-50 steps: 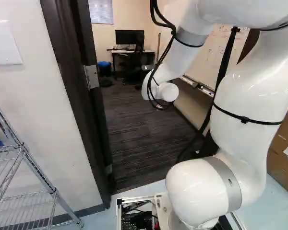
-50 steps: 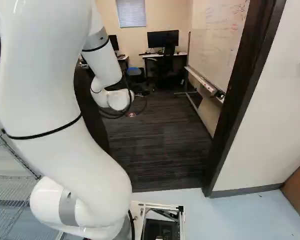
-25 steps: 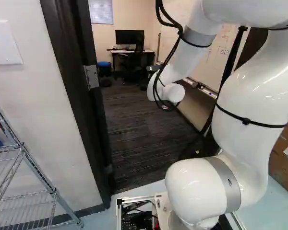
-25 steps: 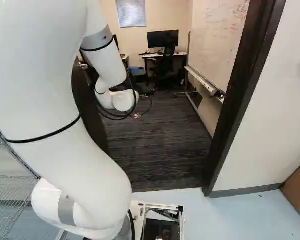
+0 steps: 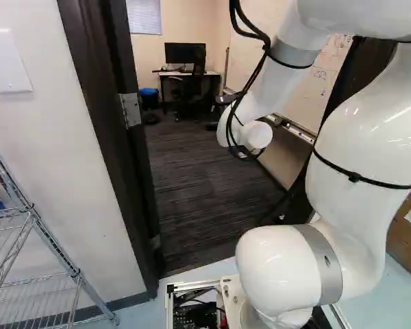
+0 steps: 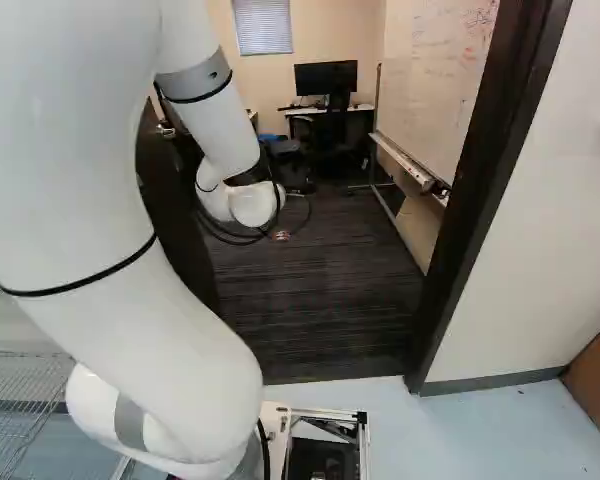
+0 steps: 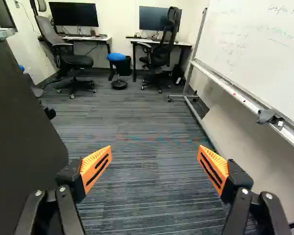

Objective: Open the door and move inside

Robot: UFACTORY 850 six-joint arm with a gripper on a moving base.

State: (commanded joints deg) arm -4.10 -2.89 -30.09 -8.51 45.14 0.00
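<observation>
**Door stands swung into the room, end effector apart beside it**

The dark door (image 7: 19, 132) stands swung inward on the left side of the doorway, its metal handle (image 7: 2, 32) near the top of what shows in the wrist view. In the right base view the door is partly hidden behind the arm (image 6: 110, 230).

The end effector (image 6: 281, 235) is mostly hidden behind the arm's last joints in that view. In the wrist view the end effector (image 7: 155, 152) has its two fingers wide apart, nothing between them but a view of the striped carpet (image 7: 147, 196). The door is beside the left finger, well apart from the right one; whether it touches the end effector I cannot tell.

Around the opening runs a dark door frame (image 5: 99, 116), with a metal plate (image 5: 130, 110) on its left side. Along the room's right side stands a whiteboard (image 7: 255, 54), a grey cloth (image 7: 268, 116) on its tray. Ahead of the end effector, two monitors (image 7: 73, 14) rest on white-topped counters (image 7: 83, 37), with office chairs (image 7: 76, 60) and a blue-seated stool (image 7: 116, 57) near them.

Outside the doorway, a wire rack (image 5: 51, 240) stands at the left of the left base view and a cardboard box (image 5: 405, 233) at its right.
</observation>
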